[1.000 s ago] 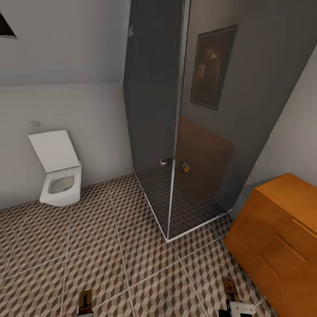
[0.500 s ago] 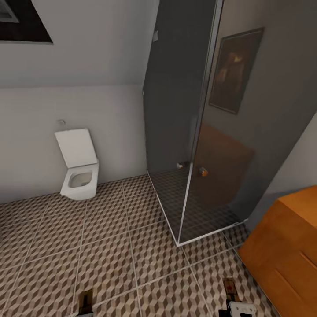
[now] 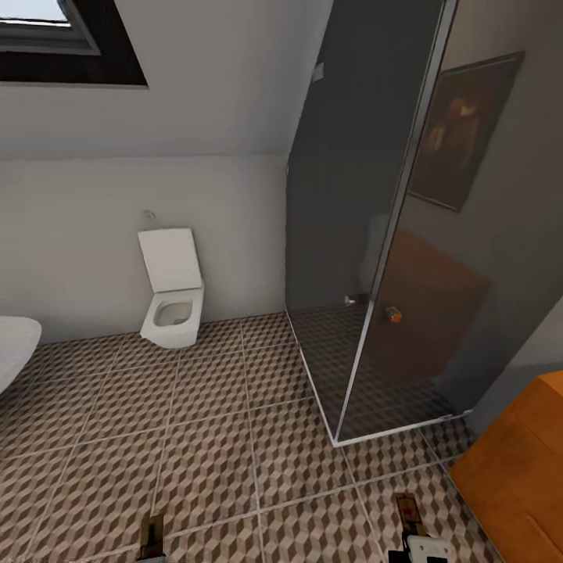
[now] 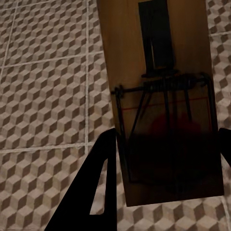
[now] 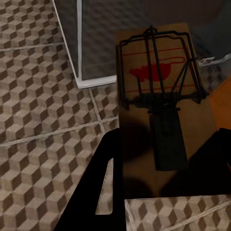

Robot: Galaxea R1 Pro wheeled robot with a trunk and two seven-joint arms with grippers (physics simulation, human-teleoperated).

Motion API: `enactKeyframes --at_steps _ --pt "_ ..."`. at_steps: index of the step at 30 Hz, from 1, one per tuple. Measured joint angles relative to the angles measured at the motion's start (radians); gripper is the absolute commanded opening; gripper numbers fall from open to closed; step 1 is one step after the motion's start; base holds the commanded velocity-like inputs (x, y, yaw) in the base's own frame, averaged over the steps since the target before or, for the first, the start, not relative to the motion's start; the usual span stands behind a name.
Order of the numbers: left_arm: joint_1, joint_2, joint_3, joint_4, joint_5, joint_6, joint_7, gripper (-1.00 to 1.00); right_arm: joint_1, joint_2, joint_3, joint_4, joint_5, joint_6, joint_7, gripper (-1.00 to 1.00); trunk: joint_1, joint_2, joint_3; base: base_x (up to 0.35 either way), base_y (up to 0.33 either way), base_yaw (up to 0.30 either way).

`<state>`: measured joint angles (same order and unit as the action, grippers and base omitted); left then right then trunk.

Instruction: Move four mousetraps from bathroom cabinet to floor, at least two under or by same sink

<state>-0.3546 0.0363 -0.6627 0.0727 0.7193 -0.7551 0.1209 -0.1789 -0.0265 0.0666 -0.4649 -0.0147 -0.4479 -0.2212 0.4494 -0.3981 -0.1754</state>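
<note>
Bathroom floor (image 3: 211, 438) of cube-pattern tiles, brown, beige and white, pale grout, fills the lower half of the head view; a dark glass shower stall (image 3: 367, 234) rises right of centre, its white base rail meeting the tiles; a framed picture (image 3: 465, 129) hangs on the wall seen through the glass; orange-brown cabinet (image 3: 520, 477) shows as a corner at the lower right edge, near the stall's front corner; a white toilet (image 3: 172, 301) with its lid up sits against the far wall; a window (image 3: 62, 43) with a dark frame sits at upper left; a white curved rim, possibly a sink (image 3: 16, 348), cuts in at the left edge.

Left mousetrap (image 4: 161, 103) is a brown board with a dim red mark and dark wire parts, held above the tiles; left gripper (image 4: 166, 159) clamps its near end, dark fingers (image 4: 96, 183) at either side of the board.

Right mousetrap (image 5: 159, 96) has a red mouse mark and a wire bar, held over the tiles close to the stall's corner; right gripper (image 5: 166, 163) grips its near end likewise.
</note>
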Motion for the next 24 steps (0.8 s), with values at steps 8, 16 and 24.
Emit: enactKeyframes --at_steps 8,16,24 --pt "0.000 0.000 0.000 0.000 0.000 0.000 0.000 -1.00 0.000 0.000 0.000 0.000 0.000 0.000 0.000 -1.00 0.000 0.000 0.008 0.000 0.000 0.242" --pt "0.000 0.000 0.000 0.000 0.000 0.000 0.000 -1.00 0.000 0.000 0.000 0.000 0.000 0.000 0.000 -1.00 0.000 0.000 0.016 0.000 0.000 0.242" --pt "0.000 0.000 0.000 0.000 0.000 0.000 0.000 -1.00 0.000 0.000 0.000 0.000 0.000 0.000 0.000 -1.00 0.000 0.000 0.024 0.000 0.000 0.219"
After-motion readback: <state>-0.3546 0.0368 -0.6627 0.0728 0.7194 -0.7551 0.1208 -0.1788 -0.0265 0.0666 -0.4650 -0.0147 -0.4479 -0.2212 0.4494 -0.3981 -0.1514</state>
